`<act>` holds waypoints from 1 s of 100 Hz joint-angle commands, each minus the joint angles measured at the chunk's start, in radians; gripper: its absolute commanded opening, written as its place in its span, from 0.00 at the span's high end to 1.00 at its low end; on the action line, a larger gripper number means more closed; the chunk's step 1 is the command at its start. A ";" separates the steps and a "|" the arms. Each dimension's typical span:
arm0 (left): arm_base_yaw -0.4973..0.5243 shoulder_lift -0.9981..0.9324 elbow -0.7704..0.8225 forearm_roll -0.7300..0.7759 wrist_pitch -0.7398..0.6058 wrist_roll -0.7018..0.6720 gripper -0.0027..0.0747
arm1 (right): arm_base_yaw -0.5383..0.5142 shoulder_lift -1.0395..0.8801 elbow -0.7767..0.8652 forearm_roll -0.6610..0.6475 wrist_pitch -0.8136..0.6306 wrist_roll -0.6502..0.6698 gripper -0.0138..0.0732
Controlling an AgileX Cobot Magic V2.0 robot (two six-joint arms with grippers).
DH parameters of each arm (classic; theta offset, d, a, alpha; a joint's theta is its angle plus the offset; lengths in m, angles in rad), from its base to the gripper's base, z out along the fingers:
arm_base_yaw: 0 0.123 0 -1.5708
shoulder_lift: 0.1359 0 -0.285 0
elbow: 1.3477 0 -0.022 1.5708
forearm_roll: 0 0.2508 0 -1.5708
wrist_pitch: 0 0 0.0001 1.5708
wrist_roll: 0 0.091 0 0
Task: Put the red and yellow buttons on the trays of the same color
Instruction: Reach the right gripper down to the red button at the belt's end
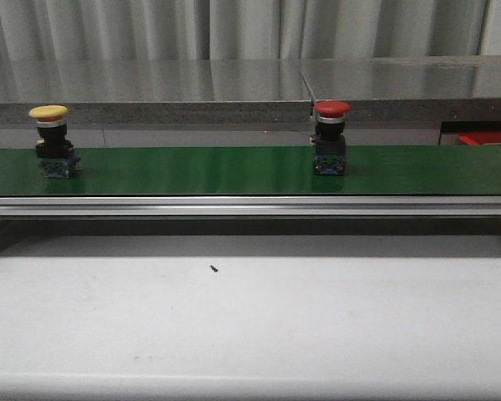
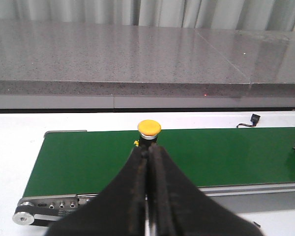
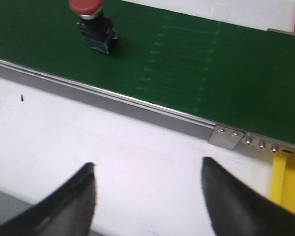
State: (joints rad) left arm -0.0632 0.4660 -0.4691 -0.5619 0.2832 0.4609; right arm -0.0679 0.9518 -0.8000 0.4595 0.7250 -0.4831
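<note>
The yellow button (image 2: 149, 128) stands upright on the green belt (image 2: 88, 157) straight ahead of the left gripper (image 2: 150, 162), fingers pressed together, while the right gripper (image 3: 147, 196), fingers spread, hangs over the table (image 3: 113, 142), the red button (image 3: 91, 22) far off diagonally.

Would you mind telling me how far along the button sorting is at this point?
Nothing looks done yet. The yellow button and the red button both stand upright on the green conveyor belt, apart from each other. Neither is in hand: the left gripper is shut on nothing, the right gripper open over the white table. Both pickups and placements remain.
</note>
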 commanded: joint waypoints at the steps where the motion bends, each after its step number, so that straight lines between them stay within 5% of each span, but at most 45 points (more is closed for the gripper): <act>1: -0.007 0.001 -0.026 -0.023 -0.075 0.002 0.99 | 0.003 -0.005 -0.031 0.066 -0.068 -0.010 0.10; 100: -0.007 0.001 -0.026 -0.023 -0.075 0.002 0.99 | 0.125 0.713 -0.538 0.039 -0.038 -0.052 0.10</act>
State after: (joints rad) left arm -0.0632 0.4660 -0.4691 -0.5640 0.2814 0.4633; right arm 0.0564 1.6722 -1.2728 0.4845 0.7286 -0.5207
